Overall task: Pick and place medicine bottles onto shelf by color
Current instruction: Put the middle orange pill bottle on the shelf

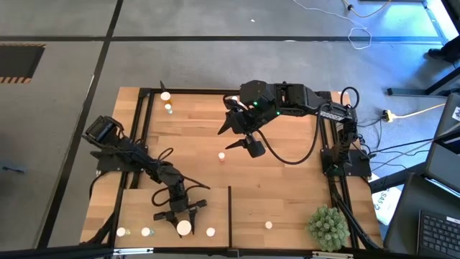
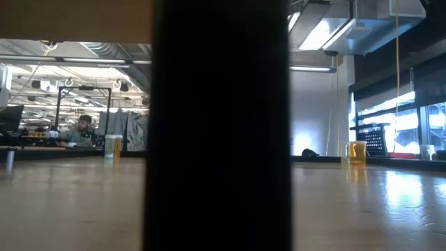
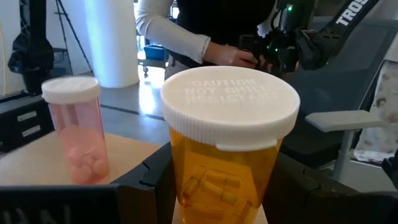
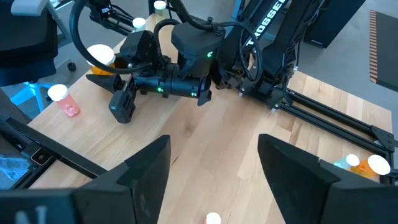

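In the high view the left gripper sat at the lower left of the frame, over the pale shelf, its fingers closed around a wide orange bottle with a white cap. The left wrist view showed that bottle filling the middle of the frame between the dark fingers, with a pinkish bottle standing apart at the left edge. More small bottles stood along the bottom edge of the shelf, left of the thin dark divider: two at the far left and one just right of the held bottle. One bottle stood right of the divider, near the spiky green plant ball.

The right gripper hung above the centre of the wooden table, fingers spread and empty, with a small bottle on the table just below it in the frame. Two further bottles stood at the table's upper left corner.
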